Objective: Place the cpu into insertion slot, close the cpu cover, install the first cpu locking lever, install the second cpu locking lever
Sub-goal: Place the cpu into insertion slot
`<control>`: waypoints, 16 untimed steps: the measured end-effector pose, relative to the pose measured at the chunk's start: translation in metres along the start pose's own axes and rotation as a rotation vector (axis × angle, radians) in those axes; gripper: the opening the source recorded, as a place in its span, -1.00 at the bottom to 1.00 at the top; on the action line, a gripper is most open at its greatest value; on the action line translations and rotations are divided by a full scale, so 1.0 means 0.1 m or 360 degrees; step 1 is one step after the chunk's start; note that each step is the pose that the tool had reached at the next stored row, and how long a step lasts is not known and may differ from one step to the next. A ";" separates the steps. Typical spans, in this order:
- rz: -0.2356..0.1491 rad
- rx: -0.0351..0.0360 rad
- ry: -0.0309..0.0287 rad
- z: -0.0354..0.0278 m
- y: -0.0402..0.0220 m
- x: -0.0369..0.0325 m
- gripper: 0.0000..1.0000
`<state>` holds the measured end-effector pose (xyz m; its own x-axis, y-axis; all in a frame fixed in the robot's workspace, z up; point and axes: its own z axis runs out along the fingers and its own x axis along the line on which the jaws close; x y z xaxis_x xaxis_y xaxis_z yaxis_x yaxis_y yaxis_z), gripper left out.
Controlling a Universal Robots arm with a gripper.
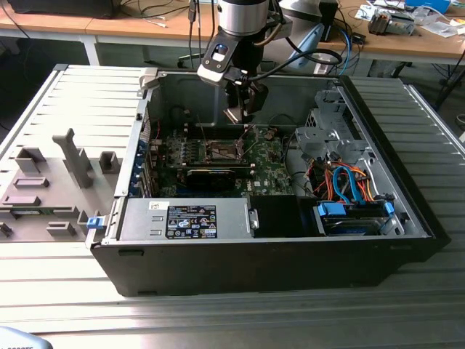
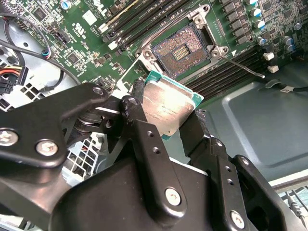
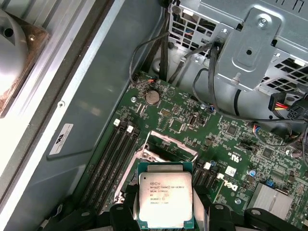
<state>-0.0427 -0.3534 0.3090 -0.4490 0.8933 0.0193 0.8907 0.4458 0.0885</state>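
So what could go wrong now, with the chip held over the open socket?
The gripper grips the chip only by two edges, so it might slip and drop. The socket lies open with bare contacts; a chip landing crooked could bend them. A thin lever lies beside the socket and might catch a finger.

In the second wrist view the jaws hide parts of the cpu point(image 2: 166, 108).
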 end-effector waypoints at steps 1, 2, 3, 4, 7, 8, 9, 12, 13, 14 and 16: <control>0.0001 0.0000 -0.00001 0.000 0.000 0.000 0.08; 0.0002 0.0000 -0.00002 0.000 0.000 0.000 0.08; 0.0004 0.0000 -0.00004 0.000 0.000 0.000 0.08; 0.0005 0.0000 -0.00004 0.000 0.000 0.000 0.08; 0.0011 0.0000 -0.00010 0.000 0.000 0.000 0.08; 0.0012 0.0000 -0.00012 0.000 0.000 0.000 0.08; 0.0014 0.0000 -0.00012 0.000 0.000 0.000 0.08; 0.0018 0.0000 -0.00016 0.000 0.000 0.000 0.08; 0.0019 0.0000 -0.00017 0.000 0.000 0.000 0.08; 0.0020 0.0000 -0.00018 0.000 0.000 0.000 0.08; 0.0024 -0.0001 -0.00022 0.000 0.000 0.000 0.08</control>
<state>-0.0427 -0.3534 0.3090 -0.4353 0.9001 0.0193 0.8975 0.4321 0.0885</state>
